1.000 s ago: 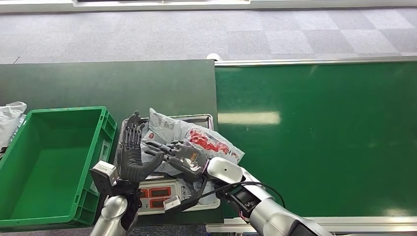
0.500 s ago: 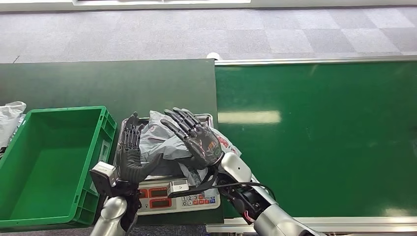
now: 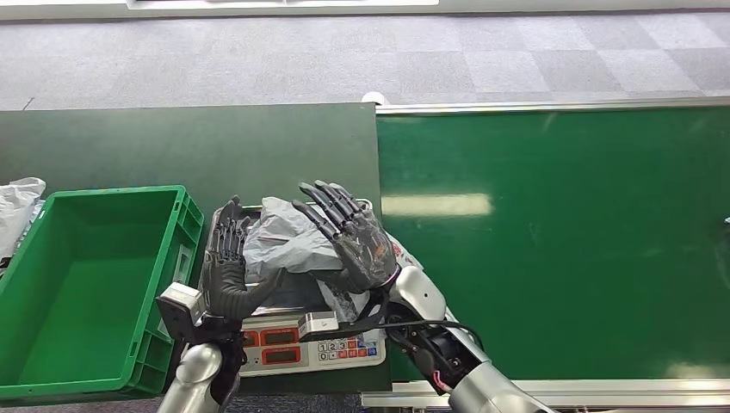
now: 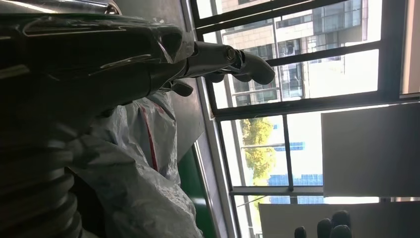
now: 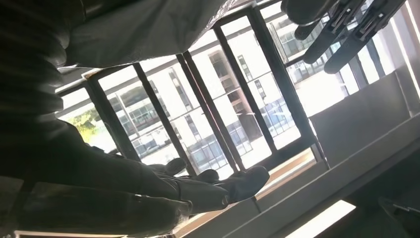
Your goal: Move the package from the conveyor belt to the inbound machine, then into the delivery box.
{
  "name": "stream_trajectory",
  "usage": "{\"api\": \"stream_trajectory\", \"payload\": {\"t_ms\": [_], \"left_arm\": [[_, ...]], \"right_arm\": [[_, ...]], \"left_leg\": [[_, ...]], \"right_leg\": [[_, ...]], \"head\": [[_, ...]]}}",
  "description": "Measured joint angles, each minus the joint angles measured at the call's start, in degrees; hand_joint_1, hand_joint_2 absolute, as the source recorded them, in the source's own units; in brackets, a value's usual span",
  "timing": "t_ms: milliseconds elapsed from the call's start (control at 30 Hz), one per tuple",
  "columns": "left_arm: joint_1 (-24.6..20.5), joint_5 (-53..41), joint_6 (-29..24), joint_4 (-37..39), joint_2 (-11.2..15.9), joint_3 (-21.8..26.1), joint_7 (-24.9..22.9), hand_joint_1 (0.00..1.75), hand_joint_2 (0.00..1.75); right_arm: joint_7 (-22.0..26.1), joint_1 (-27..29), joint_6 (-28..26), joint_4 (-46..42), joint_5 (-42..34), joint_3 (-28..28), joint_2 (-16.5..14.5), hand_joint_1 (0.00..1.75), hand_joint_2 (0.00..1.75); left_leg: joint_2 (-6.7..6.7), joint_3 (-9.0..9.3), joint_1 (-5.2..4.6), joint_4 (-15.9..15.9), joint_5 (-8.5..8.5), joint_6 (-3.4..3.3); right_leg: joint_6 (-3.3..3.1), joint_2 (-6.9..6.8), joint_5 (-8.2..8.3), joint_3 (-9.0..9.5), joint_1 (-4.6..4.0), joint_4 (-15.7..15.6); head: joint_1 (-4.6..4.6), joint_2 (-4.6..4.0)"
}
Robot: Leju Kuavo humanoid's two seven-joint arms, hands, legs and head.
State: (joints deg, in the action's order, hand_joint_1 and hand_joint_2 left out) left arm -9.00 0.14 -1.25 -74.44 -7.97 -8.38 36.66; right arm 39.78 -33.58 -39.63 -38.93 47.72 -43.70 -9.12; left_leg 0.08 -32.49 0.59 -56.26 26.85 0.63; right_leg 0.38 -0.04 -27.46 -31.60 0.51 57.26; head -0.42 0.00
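The package (image 3: 280,243), a crumpled grey plastic bag with red print, is being lifted from the metal tray of the inbound machine (image 3: 306,342), a scale with red displays and a keypad. My right hand (image 3: 350,238) holds up the package's right half with its fingers spread. My left hand (image 3: 226,260) stands upright at the package's left side, fingers apart, its thumb reaching toward the bag. In the left wrist view the package (image 4: 141,193) lies close beside the left hand (image 4: 99,59).
The green delivery box (image 3: 52,344) stands left of the scale with nothing in it. A white bag (image 3: 17,206) lies beyond its far left corner. The green conveyor belt (image 3: 559,241) stretches to the right, bordered by metal rails.
My right hand has risen and lifted the package with it. The package is being lifted from the scale tray. The left hand has stayed in place.
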Motion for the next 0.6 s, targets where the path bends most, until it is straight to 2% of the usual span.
{"api": "stream_trajectory", "payload": {"t_ms": [167,300,367,467,533,600], "left_arm": [[0.0,-0.4,0.0,0.0,-0.2,0.0,0.0,0.0,1.75],[0.0,-0.5,-0.1,0.0,-0.5,0.0,-0.1,0.0,1.75],[0.0,-0.7,-0.3,0.0,-0.6,0.0,-0.2,0.0,1.75],[0.0,-0.8,-0.8,0.1,-0.6,0.0,-0.2,0.0,1.75],[0.0,-0.8,-1.0,0.2,-0.5,0.0,-0.2,0.0,1.75],[0.0,-0.7,-1.0,0.6,-0.4,0.0,0.0,0.0,1.75]], "right_arm": [[0.1,0.9,0.1,-1.7,-0.8,1.4,0.3,0.0,1.75],[0.1,1.7,2.6,-3.5,-14.1,0.9,0.6,0.0,1.75],[0.1,2.7,8.2,-5.9,-23.0,0.7,1.1,0.0,1.75],[0.0,5.0,22.9,-9.8,-34.2,1.6,1.7,0.0,1.75],[-0.6,6.8,31.9,-11.6,-37.1,2.9,1.8,0.0,1.75],[-1.4,8.2,38.1,-12.8,-37.9,4.3,1.9,0.0,1.75]], "left_leg": [[0.0,-0.02,0.0,0.0,0.0,0.0],[0.0,-0.04,0.0,0.0,0.0,0.0],[0.0,-0.04,0.0,0.0,0.0,0.0],[0.01,-0.08,0.0,0.0,0.0,0.0],[0.0,-0.12,0.0,0.0,0.0,0.0],[0.0,-0.15,0.0,0.0,0.0,0.0]], "right_leg": [[0.0,0.0,0.0,-0.02,0.0,0.0],[0.0,0.0,0.0,-0.04,0.0,0.0],[0.0,0.0,0.0,-0.05,0.0,0.0],[0.0,0.0,0.0,-0.08,0.0,0.0],[0.0,0.0,0.0,-0.12,0.0,0.0],[0.0,0.0,0.0,-0.16,0.0,0.0]], "head": [[0.01,0.0],[-0.01,0.0],[0.0,0.0],[0.0,0.0],[0.0,0.0],[-0.01,0.0]]}}
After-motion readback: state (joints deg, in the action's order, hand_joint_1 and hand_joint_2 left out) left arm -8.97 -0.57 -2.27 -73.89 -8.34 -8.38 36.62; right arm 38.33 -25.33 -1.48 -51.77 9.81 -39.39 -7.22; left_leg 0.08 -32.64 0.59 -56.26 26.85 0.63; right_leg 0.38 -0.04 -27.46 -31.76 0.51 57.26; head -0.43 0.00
